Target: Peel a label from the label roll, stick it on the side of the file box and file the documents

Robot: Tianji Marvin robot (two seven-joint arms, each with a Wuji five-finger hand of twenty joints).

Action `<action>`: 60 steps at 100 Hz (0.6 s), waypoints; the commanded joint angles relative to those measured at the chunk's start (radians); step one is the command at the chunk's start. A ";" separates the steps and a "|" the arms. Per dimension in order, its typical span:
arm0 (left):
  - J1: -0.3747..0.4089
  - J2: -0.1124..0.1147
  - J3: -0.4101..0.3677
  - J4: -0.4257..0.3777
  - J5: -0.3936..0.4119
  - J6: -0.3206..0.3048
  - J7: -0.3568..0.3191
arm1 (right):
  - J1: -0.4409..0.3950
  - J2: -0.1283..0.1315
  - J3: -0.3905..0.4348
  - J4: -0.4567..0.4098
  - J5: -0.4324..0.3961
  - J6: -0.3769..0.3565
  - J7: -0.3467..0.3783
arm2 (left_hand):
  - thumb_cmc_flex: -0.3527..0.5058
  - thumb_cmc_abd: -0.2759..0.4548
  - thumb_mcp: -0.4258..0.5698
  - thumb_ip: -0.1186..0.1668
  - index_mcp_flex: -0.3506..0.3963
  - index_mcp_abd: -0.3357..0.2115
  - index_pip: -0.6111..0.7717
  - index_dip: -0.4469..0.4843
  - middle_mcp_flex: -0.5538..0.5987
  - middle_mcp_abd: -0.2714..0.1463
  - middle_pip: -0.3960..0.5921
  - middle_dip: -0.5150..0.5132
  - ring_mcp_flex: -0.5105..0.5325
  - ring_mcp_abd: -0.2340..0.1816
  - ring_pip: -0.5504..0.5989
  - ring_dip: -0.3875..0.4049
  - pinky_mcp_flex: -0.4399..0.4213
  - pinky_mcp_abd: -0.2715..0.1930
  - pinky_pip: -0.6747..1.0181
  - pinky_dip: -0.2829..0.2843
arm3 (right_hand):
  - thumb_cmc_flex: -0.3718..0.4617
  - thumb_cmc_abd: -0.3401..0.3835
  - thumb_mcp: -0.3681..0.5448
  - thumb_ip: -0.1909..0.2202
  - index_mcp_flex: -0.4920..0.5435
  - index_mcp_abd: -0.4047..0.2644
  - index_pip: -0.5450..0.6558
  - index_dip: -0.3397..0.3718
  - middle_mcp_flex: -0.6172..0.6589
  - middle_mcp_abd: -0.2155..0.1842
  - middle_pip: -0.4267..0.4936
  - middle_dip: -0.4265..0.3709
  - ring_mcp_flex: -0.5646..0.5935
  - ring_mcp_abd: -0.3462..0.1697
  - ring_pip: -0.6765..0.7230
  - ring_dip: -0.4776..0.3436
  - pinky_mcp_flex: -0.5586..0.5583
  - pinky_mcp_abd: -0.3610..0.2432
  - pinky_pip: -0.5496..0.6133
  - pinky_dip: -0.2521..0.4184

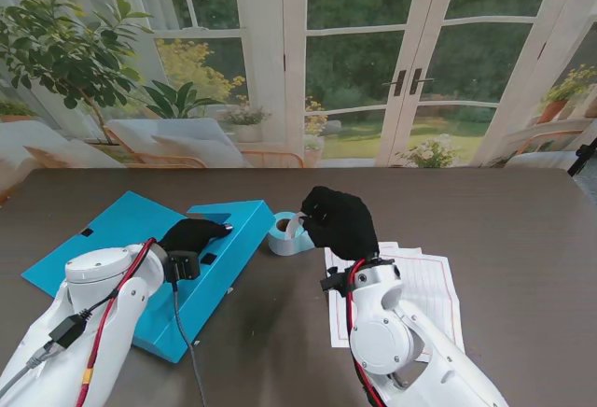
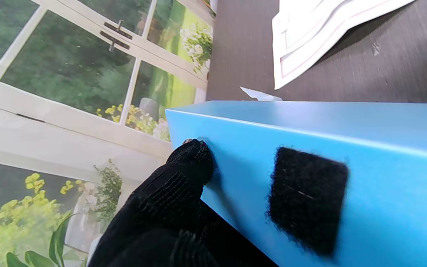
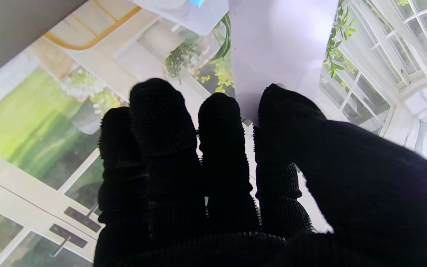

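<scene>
Blue and smooth, the flat file box (image 1: 140, 267) lies on the dark worktop (image 1: 522, 230) at the left, pinned by the left hand (image 1: 191, 236), whose black-gloved fingers (image 2: 187, 163) press its edge, likely to steady it for labelling. Just right of it sits the label roll (image 1: 289, 234). Over it the right hand (image 1: 340, 222) pinches a pale label strip (image 3: 280, 44). Printed documents (image 1: 429, 286) wait beneath that arm.

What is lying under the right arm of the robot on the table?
White documents with red ruled lines lie flat under the right arm, nearer to me than the label roll. The arm covers their middle part, so whatever is printed there cannot be seen.
</scene>
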 commanded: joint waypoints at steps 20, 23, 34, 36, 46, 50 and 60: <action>0.014 -0.010 -0.019 -0.038 -0.051 -0.019 -0.016 | 0.016 -0.021 -0.059 0.020 0.010 0.042 0.024 | 0.113 0.050 0.117 0.030 0.023 -0.051 0.087 -0.002 0.057 -0.017 0.054 0.029 0.069 0.092 0.072 0.009 0.000 -0.031 0.033 0.030 | 0.107 0.103 -0.003 0.094 0.061 -0.067 0.129 0.011 -0.009 0.029 -0.005 -0.018 0.001 0.023 0.009 0.010 -0.092 0.038 0.021 0.014; 0.015 -0.009 -0.020 -0.038 -0.052 -0.019 -0.018 | 0.021 -0.024 -0.065 0.025 0.013 0.047 0.022 | 0.113 0.048 0.118 0.030 0.024 -0.051 0.087 -0.002 0.056 -0.016 0.053 0.029 0.069 0.092 0.071 0.009 0.000 -0.030 0.033 0.030 | 0.108 0.103 -0.006 0.096 0.060 -0.067 0.129 0.010 -0.008 0.030 -0.005 -0.018 0.002 0.023 0.009 0.010 -0.092 0.042 0.021 0.015; 0.017 -0.005 -0.025 -0.035 -0.054 -0.023 -0.032 | 0.038 -0.031 -0.082 0.045 0.027 0.062 0.020 | 0.113 0.049 0.119 0.030 0.025 -0.050 0.085 -0.002 0.056 -0.013 0.052 0.029 0.069 0.092 0.071 0.009 -0.003 -0.030 0.031 0.030 | 0.110 0.105 -0.016 0.098 0.064 -0.058 0.127 0.004 -0.006 0.034 -0.007 -0.019 0.003 0.028 0.009 0.010 -0.092 0.048 0.021 0.016; 0.018 -0.005 -0.026 -0.036 -0.055 -0.022 -0.035 | 0.041 -0.033 -0.084 0.049 0.030 0.064 0.021 | 0.113 0.050 0.119 0.030 0.025 -0.051 0.085 -0.002 0.056 -0.013 0.052 0.029 0.069 0.092 0.071 0.009 -0.003 -0.030 0.031 0.030 | 0.110 0.105 -0.017 0.098 0.064 -0.058 0.127 0.004 -0.006 0.034 -0.007 -0.019 0.003 0.028 0.009 0.010 -0.092 0.048 0.021 0.016; 0.021 -0.001 -0.029 -0.038 -0.058 -0.019 -0.051 | 0.058 -0.042 -0.098 0.069 0.053 0.080 0.020 | 0.113 0.051 0.119 0.031 0.024 -0.051 0.084 -0.001 0.055 -0.014 0.051 0.030 0.066 0.094 0.069 0.010 -0.004 -0.030 0.031 0.030 | 0.112 0.106 -0.023 0.099 0.066 -0.054 0.126 0.001 -0.005 0.039 -0.009 -0.020 0.003 0.033 0.010 0.010 -0.092 0.053 0.021 0.017; 0.023 0.000 -0.030 -0.039 -0.059 -0.018 -0.057 | 0.064 -0.047 -0.103 0.075 0.064 0.087 0.017 | 0.113 0.050 0.120 0.031 0.023 -0.050 0.083 -0.002 0.055 -0.011 0.051 0.030 0.064 0.096 0.068 0.010 -0.005 -0.030 0.031 0.030 | 0.113 0.107 -0.028 0.099 0.067 -0.051 0.125 0.000 -0.006 0.042 -0.010 -0.021 0.004 0.036 0.010 0.010 -0.094 0.056 0.021 0.017; 0.027 0.005 -0.033 -0.040 -0.060 -0.020 -0.076 | 0.082 -0.058 -0.118 0.091 0.086 0.103 0.010 | 0.113 0.051 0.119 0.032 0.023 -0.049 0.081 -0.002 0.055 -0.012 0.050 0.031 0.064 0.099 0.068 0.012 -0.007 -0.030 0.030 0.031 | 0.114 0.106 -0.037 0.100 0.070 -0.047 0.123 -0.002 -0.004 0.045 -0.011 -0.021 0.003 0.039 0.011 0.010 -0.094 0.060 0.021 0.018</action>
